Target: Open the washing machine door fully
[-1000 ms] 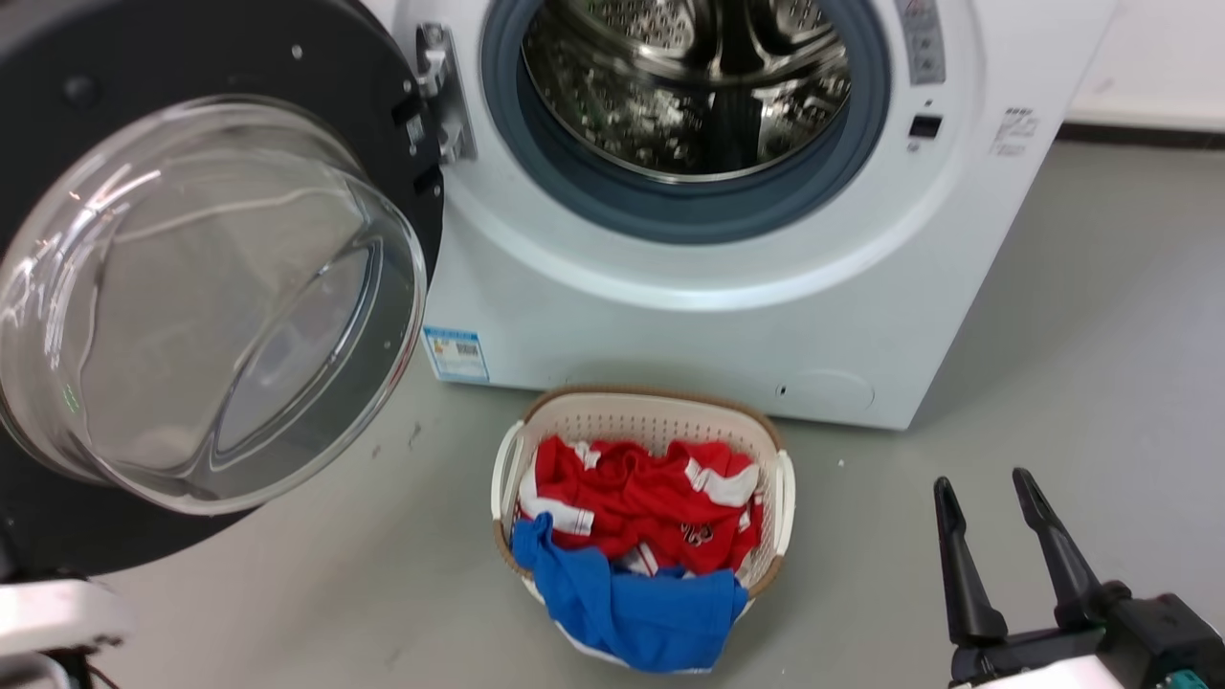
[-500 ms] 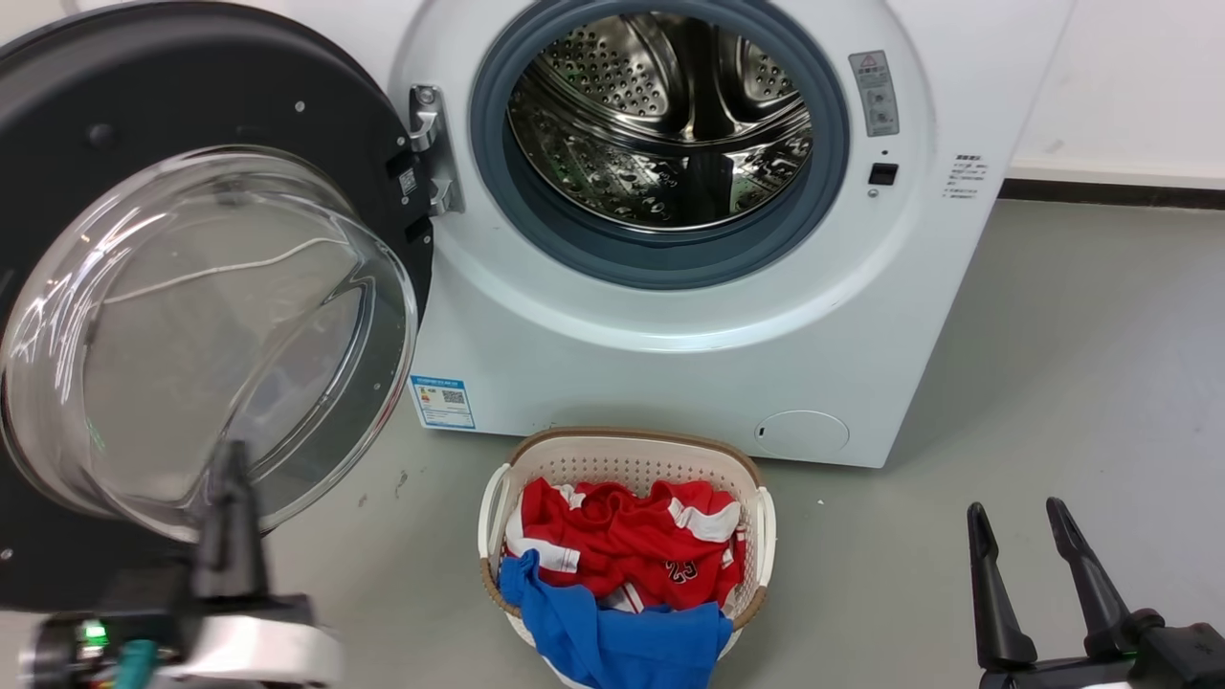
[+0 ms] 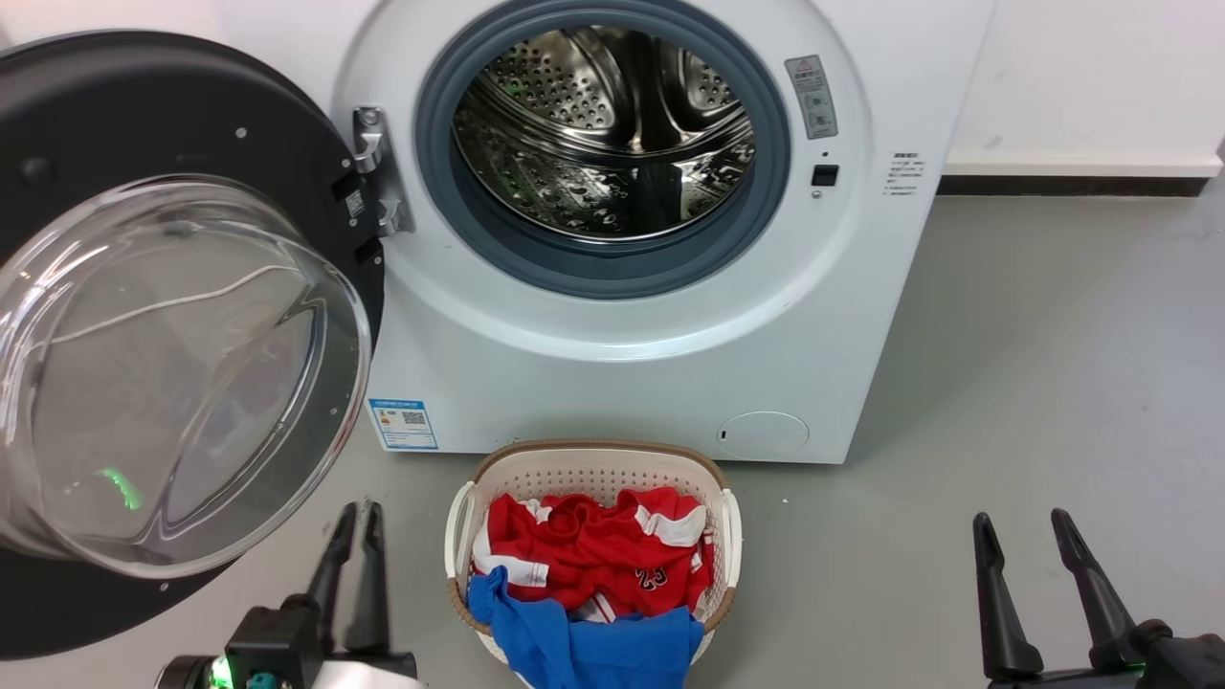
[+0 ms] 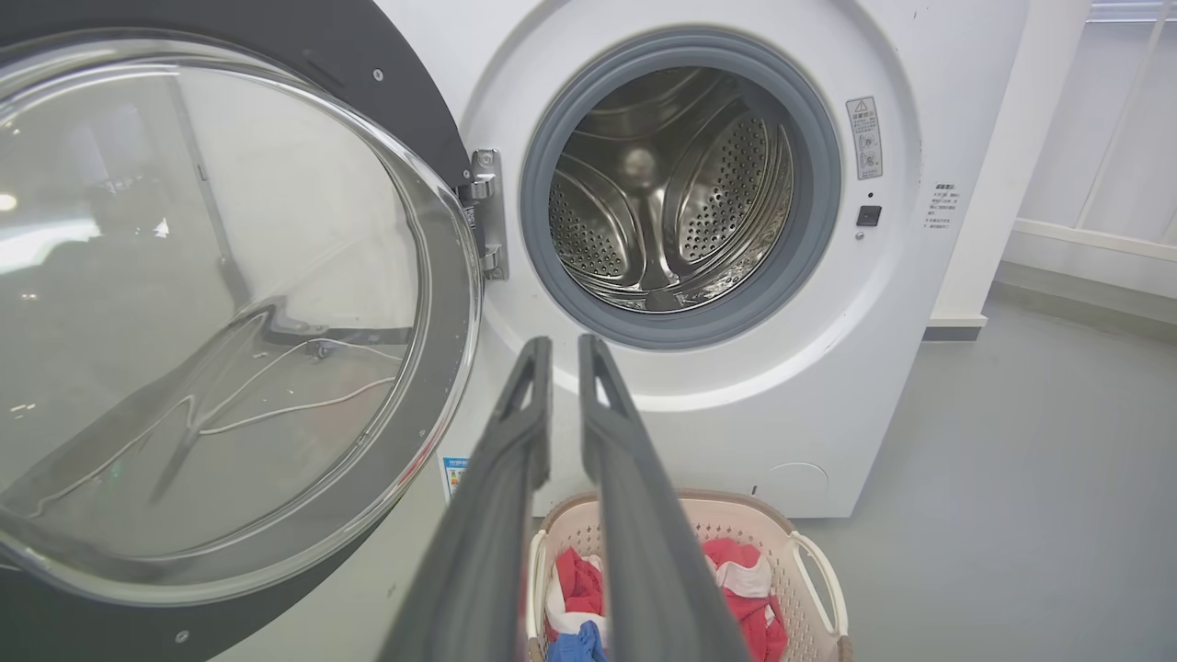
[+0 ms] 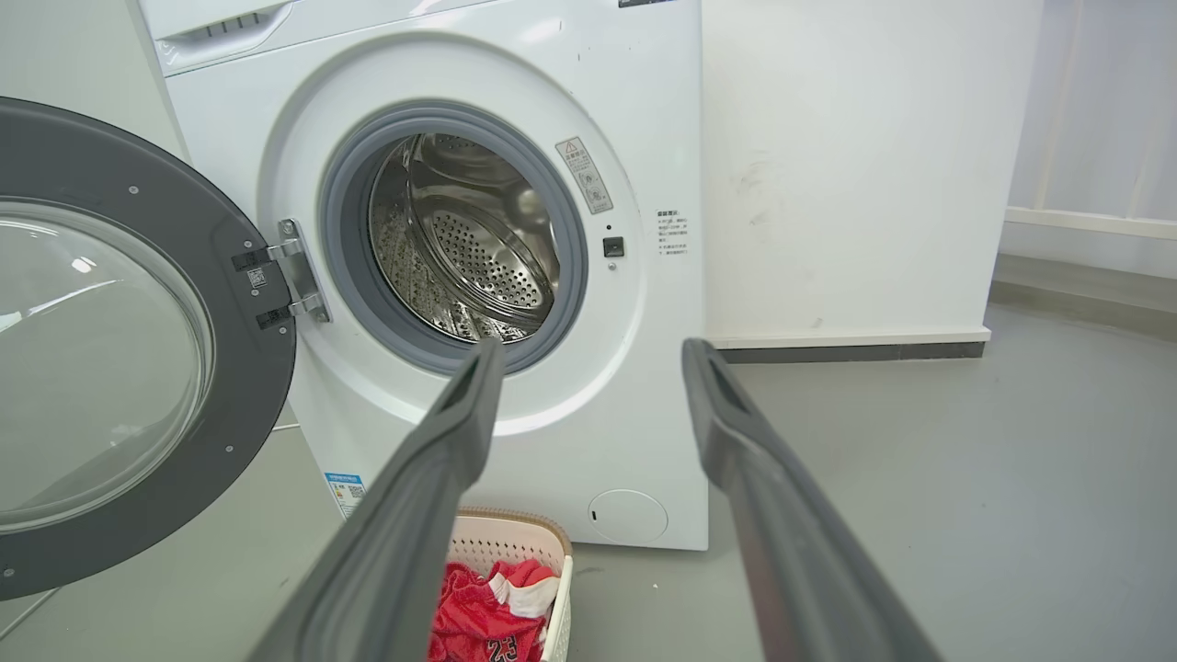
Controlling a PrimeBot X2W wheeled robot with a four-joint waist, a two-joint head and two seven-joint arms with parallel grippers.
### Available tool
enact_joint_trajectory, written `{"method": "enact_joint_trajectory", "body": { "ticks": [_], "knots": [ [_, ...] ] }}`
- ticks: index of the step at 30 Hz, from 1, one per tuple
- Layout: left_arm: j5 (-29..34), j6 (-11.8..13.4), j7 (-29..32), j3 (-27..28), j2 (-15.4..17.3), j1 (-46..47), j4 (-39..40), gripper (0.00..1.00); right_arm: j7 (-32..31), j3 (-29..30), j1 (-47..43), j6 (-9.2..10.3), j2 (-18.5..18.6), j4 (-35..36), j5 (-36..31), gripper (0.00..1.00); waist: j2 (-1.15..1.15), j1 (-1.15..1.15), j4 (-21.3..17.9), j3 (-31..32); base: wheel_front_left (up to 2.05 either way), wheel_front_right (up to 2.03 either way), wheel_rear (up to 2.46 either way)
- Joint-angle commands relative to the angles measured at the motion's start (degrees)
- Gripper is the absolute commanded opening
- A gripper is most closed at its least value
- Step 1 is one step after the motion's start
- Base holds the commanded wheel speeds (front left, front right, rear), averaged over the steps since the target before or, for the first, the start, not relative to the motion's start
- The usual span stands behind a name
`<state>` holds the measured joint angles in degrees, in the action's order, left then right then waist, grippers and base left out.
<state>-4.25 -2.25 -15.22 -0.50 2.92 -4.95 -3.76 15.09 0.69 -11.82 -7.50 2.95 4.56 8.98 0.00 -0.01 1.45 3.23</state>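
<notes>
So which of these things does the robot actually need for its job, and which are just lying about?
Job: washing machine door, standing wide open; washing machine; left pincer, right pincer, both empty.
Lying about: laundry basket, red clothes, blue cloth, round filter cover.

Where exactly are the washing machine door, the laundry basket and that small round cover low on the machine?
washing machine door [image 3: 172, 383], head view, on its clear glass bowl.
laundry basket [image 3: 593, 471], head view, on its bare back wall.
small round cover [image 3: 763, 433], head view, on its middle.
</notes>
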Motion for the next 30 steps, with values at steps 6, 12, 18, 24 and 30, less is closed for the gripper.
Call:
{"method": "enact_joint_trajectory", "body": {
  "ticks": [6,12,18,24,30],
  "knots": [
    [0.4,1.7,0.1,-0.2,0.0,-2.4,0.6,1.0,0.1,0.5,-1.0,0.02,-0.2,-0.1,0.8,1.0,0.0,0.01,-1.1,0.3,0.0,0.0,0.0],
    [-0.6,2.6,0.1,-0.1,-0.1,-3.6,0.7,1.0,0.1,0.3,-1.4,0.02,-0.2,-0.6,1.2,1.0,0.0,0.01,-1.3,0.3,0.0,0.0,0.0],
    [-0.9,2.8,0.1,0.0,0.0,-3.9,0.4,1.0,0.1,0.3,-1.5,0.02,-0.2,-1.0,1.2,1.0,0.0,0.01,-1.2,0.3,0.0,0.0,0.0],
    [-0.5,3.1,0.1,0.0,-0.1,-3.6,0.0,1.0,0.1,0.0,-1.1,0.02,-0.2,-1.0,1.0,1.0,0.0,0.01,-1.0,0.3,0.0,0.0,0.0],
    [-0.5,3.3,0.0,-0.2,0.0,-3.3,-0.8,0.0,0.0,0.0,-1.2,0.0,0.0,-1.6,1.1,0.0,0.0,0.01,-1.0,0.3,0.0,0.0,0.0]
  ]
}}
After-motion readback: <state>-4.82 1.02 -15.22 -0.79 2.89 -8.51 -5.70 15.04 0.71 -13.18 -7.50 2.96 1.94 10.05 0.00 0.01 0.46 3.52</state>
